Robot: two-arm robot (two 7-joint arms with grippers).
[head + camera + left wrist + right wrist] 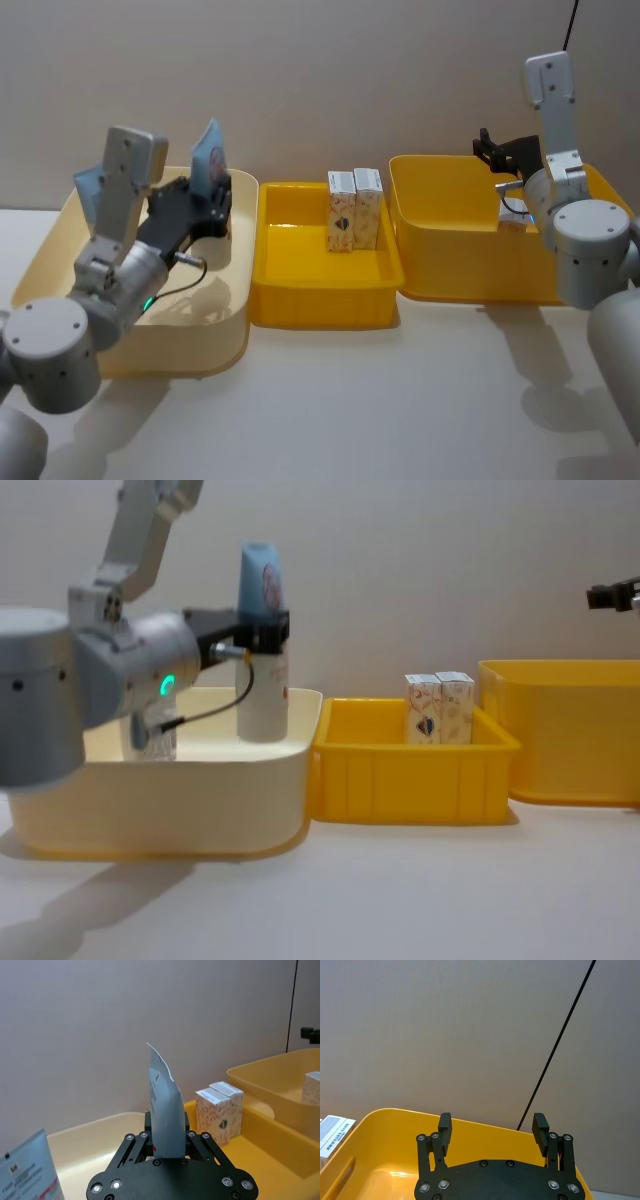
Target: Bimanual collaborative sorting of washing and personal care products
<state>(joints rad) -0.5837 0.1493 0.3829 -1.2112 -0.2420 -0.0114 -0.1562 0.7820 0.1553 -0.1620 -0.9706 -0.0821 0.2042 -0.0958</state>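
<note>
Left end effector (pixel 167 1129) around pale-blue tube (pixel 163 1102)

Lab tabletop (pixel 400 400), bare wall (pixel 300 70), plastic bins (pixel 325 300)

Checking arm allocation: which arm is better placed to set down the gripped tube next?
Left. The left gripper is shut on the pale blue tube at the cream bin; the right gripper hangs open over the far yellow bin.

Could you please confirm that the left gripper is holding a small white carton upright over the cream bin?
Not quite. The left gripper is holding a pale blue squeeze tube, not a small white carton. It does hold it upright over the cream bin. The chest view shows this plainly.
</note>
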